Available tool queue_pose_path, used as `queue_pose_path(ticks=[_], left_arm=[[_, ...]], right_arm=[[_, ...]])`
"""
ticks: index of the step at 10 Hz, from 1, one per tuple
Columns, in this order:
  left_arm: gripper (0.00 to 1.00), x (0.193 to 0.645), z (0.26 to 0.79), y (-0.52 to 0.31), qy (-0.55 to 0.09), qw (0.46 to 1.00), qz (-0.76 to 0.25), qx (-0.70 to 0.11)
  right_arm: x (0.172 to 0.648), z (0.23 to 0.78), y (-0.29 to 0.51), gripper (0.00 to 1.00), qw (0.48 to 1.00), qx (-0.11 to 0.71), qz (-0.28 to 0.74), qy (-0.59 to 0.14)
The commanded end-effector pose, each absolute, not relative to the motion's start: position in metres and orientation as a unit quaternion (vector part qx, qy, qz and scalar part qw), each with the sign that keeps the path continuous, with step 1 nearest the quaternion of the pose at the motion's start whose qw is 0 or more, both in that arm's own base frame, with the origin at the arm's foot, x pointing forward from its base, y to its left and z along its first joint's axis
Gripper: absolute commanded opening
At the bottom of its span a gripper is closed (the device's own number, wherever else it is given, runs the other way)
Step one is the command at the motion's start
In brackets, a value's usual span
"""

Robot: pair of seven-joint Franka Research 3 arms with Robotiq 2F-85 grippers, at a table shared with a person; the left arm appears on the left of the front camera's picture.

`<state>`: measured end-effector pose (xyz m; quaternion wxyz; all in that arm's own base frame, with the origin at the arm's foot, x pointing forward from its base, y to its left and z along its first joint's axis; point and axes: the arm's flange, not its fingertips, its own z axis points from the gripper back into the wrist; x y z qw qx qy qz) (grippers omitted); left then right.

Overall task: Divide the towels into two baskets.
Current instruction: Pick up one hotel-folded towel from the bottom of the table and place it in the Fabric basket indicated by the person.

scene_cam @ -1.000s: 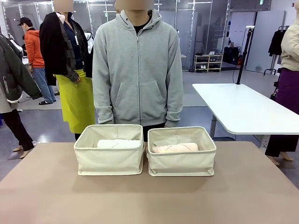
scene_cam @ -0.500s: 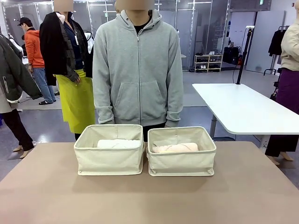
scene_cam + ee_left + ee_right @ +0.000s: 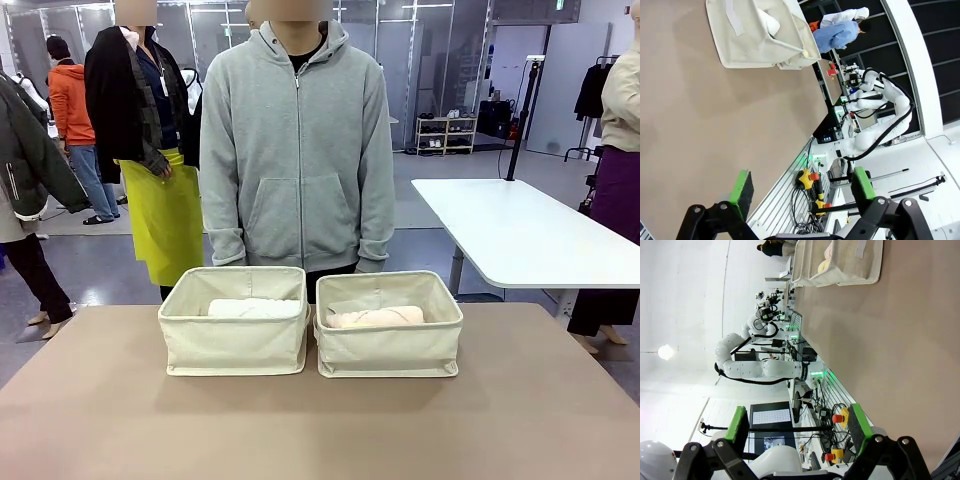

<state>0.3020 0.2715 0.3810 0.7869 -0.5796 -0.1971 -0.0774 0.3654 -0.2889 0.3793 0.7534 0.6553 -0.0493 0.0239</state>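
Observation:
Two cream canvas baskets stand side by side at the table's far side, the left basket (image 3: 235, 340) and the right basket (image 3: 388, 345). A white towel (image 3: 253, 308) lies rolled in the left one. A pale pink towel (image 3: 375, 317) lies in the right one. In the left wrist view my left gripper (image 3: 802, 189) is open and holds nothing, with a basket (image 3: 740, 40) and the white towel (image 3: 771, 22) far ahead. In the right wrist view my right gripper (image 3: 796, 424) is also open and holds nothing, far from a basket (image 3: 850, 267) holding the pale pink towel (image 3: 822, 266).
A person in a grey hoodie (image 3: 295, 150) stands close behind the baskets, arms down. The tan table (image 3: 320, 430) stretches bare in front of the baskets. A white table (image 3: 520, 235) stands behind at the right. Other people stand at the far left.
Nothing on the table has moved. A bystander in an orange jacket at the far left has turned away.

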Motion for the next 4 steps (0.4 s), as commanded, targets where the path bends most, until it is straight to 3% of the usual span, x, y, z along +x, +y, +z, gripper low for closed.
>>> queue_pose_path(ticks=[1, 4], left_arm=[[1.0, 0.3011, 0.3827, 0.2701, -0.206, 0.788, -0.075, -0.576], [1.0, 0.3011, 0.3827, 0.2701, -0.206, 0.788, -0.075, -0.576]], right_arm=[[0.3621, 0.3823, -0.2858, 1.0, 0.756, 0.652, 0.024, -0.046], [0.3621, 0.3823, -0.2858, 1.0, 0.756, 0.652, 0.024, -0.046]])
